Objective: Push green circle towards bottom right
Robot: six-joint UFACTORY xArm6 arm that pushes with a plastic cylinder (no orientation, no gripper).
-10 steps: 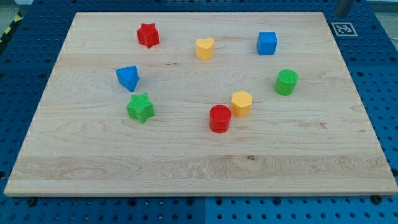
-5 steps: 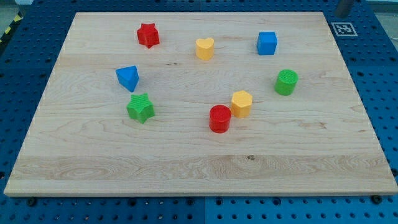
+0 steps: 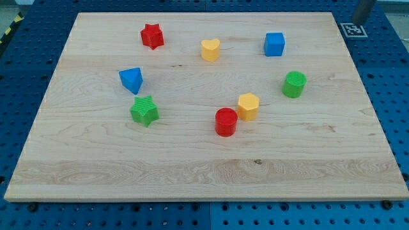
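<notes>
The green circle (image 3: pixel 294 84) stands on the wooden board (image 3: pixel 204 172) at the view's right, about mid-height. My rod shows only at the view's top right corner, and its tip (image 3: pixel 362 21) sits just off the board's top right corner, far above and to the right of the green circle. Nothing touches the green circle.
A blue cube (image 3: pixel 275 44) lies above the green circle. A yellow hexagon (image 3: pixel 248 106) and a red circle (image 3: pixel 225 121) lie to its lower left. A yellow heart (image 3: pixel 210 49), red star (image 3: pixel 152 36), blue triangle (image 3: pixel 131 79) and green star (image 3: pixel 144 110) lie further left.
The rod at the top right corner has come further into view, moving down and to the right. No block has moved.
</notes>
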